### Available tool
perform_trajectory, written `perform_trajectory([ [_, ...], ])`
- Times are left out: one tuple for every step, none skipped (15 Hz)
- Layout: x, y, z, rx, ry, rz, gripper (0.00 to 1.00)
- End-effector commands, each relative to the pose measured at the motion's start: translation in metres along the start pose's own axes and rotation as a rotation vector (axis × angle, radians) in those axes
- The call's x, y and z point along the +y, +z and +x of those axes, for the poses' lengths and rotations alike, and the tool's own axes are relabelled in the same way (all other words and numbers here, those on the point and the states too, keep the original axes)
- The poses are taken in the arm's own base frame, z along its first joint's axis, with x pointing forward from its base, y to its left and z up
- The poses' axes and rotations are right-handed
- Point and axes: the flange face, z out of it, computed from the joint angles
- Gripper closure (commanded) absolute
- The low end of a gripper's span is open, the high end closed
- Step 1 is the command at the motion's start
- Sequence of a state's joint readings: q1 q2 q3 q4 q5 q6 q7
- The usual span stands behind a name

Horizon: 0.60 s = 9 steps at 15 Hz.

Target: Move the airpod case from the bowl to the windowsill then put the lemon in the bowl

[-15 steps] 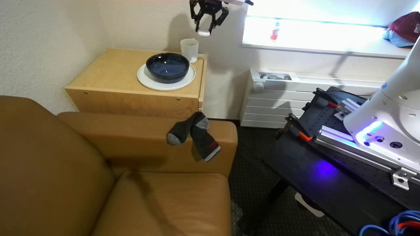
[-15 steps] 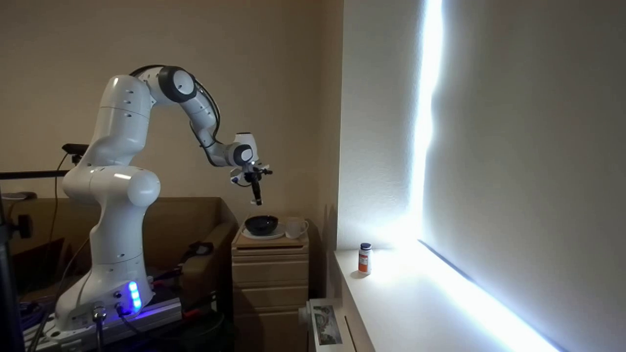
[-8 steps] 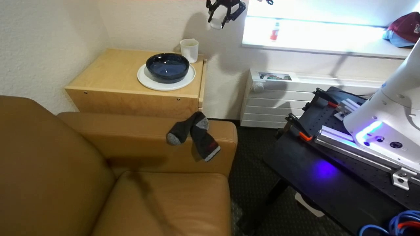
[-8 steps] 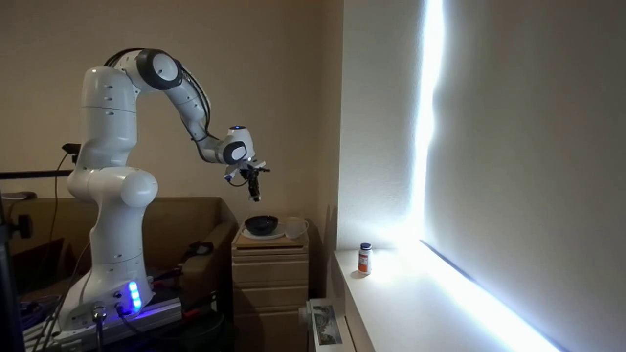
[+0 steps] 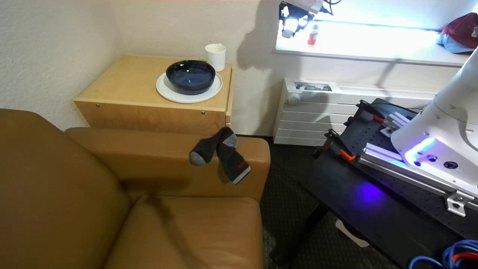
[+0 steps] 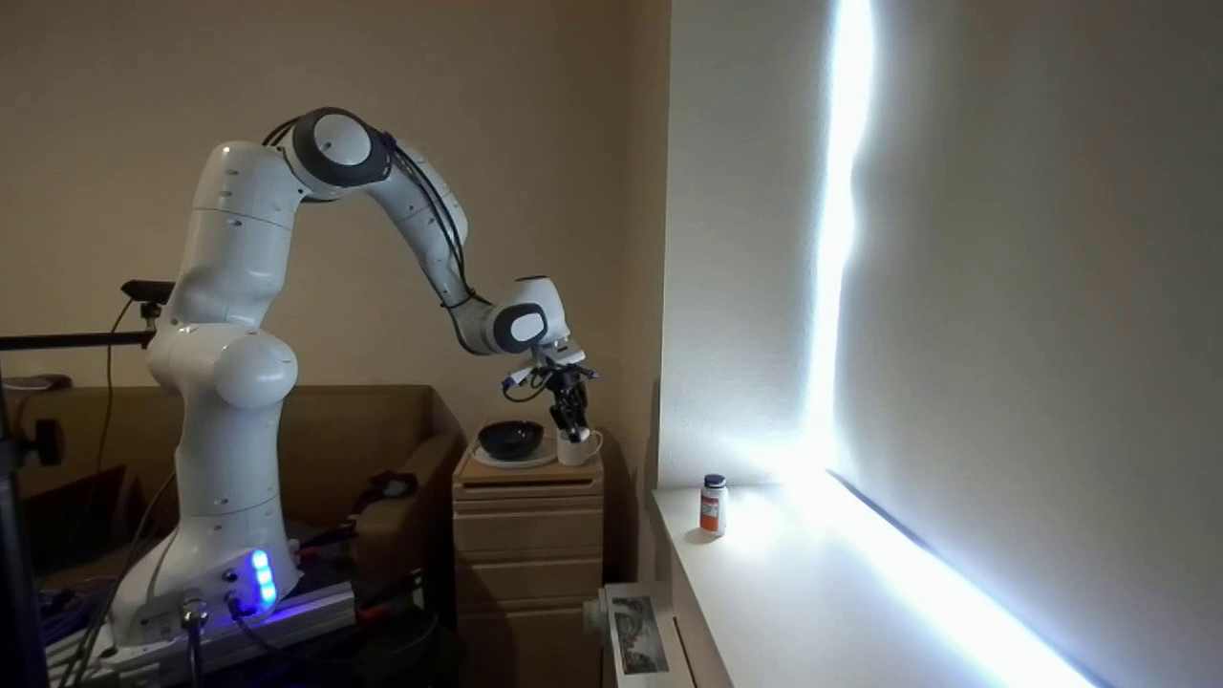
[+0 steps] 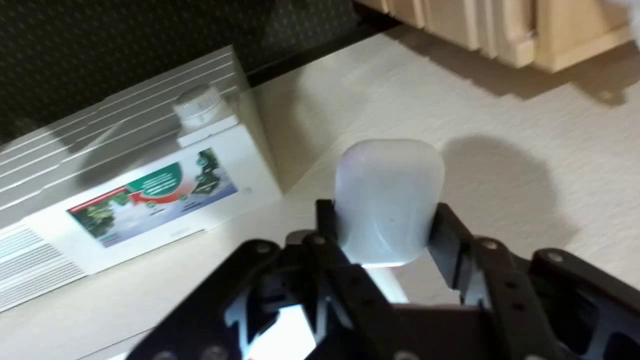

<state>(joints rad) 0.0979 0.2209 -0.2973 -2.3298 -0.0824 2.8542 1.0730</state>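
Observation:
My gripper [image 7: 384, 220] is shut on the airpod case [image 7: 389, 197], a small pale rounded case held between the fingertips in the wrist view. In an exterior view the gripper [image 5: 290, 30] with the case [image 5: 288, 33] is up in the air, in line with the left end of the white windowsill [image 5: 366, 50]. In an exterior view the gripper [image 6: 575, 428] overlaps the cup in the picture, left of the windowsill [image 6: 764, 612]. The dark blue bowl [image 5: 191, 76] stands on a white plate and looks empty inside. The lemon is out of view.
A white cup [image 5: 216, 58] stands beside the plate [image 5: 175, 98] on the wooden cabinet [image 5: 123, 82]. A small bottle [image 6: 713, 511] stands on the windowsill near its end. A cap [image 5: 457, 35] lies farther along the sill. A radiator [image 5: 306, 116] is below it. Socks [image 5: 227, 153] lie on the sofa arm.
The gripper, with the case still in it, has moved from above the cabinet rightward toward the windowsill in both exterior views. The bowl, plate and cup have not moved.

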Motion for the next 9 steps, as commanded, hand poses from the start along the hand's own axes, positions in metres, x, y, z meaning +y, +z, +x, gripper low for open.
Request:
perform_trajectory([
  [0.067, 0.012, 0.074, 0.016, 0.196, -0.063, 0.76],
  [0.044, 0.011, 0.049, 0.02, 0.119, -0.046, 0.51],
  [0.061, 0.012, 0.068, 0.028, 0.161, -0.057, 0.51],
  [0.071, 0.013, 0.079, 0.033, 0.184, -0.064, 0.51],
  [0.075, 0.013, 0.082, 0.035, 0.193, -0.066, 0.51],
  [0.074, 0.013, 0.081, 0.033, 0.192, -0.065, 0.76],
  [0.072, 0.029, 0.09, 0.073, 0.233, -0.099, 0.76],
  [0.081, 0.039, 0.112, 0.105, 0.316, -0.126, 0.76],
  [0.097, 0.045, 0.133, 0.119, 0.366, -0.133, 0.76],
])
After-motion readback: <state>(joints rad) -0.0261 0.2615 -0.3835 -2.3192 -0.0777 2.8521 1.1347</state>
